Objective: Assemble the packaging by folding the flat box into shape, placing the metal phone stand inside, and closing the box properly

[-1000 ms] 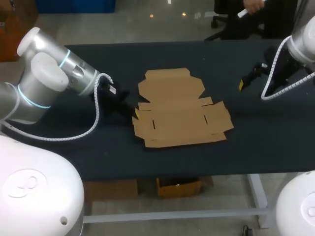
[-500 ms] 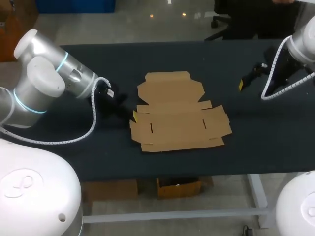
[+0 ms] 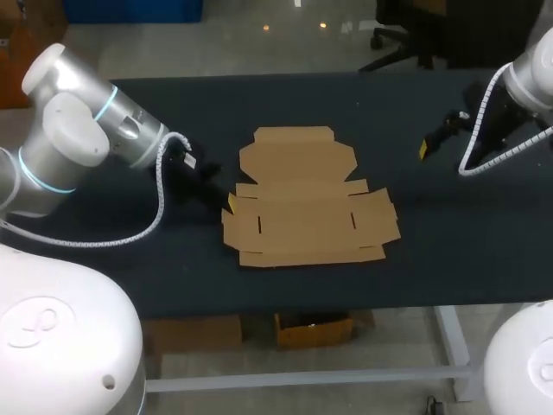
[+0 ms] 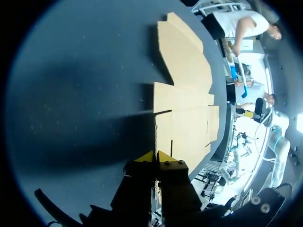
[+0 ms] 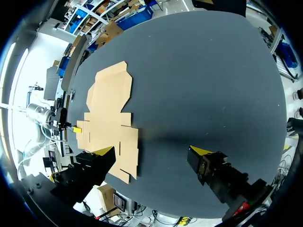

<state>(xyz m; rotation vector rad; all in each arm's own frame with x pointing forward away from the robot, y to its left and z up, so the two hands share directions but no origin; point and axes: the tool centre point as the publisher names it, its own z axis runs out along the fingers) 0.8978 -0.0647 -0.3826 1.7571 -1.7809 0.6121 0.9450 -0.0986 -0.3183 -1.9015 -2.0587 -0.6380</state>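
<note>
The flat brown cardboard box [image 3: 307,203] lies unfolded on the dark table [image 3: 363,95], near its middle. My left gripper [image 3: 232,203] is at the box's left edge; in the left wrist view its yellow tips [image 4: 156,156] are pressed together on the thin edge of the cardboard [image 4: 184,94]. My right gripper [image 3: 423,149] hangs over the table's right part, well clear of the box. Its fingers stand wide apart [image 5: 154,150] with nothing between them, and the box [image 5: 111,109] lies to its left. No metal phone stand shows in any view.
Bare dark tabletop surrounds the box on all sides. The box's near edge lies a short way from the table's front edge [image 3: 346,303]. My left arm's white cable [image 3: 164,203] loops low over the table beside the box.
The box has slid left and toward the table's front edge, drawn along by my left gripper at its left edge. My right arm has kept still.
</note>
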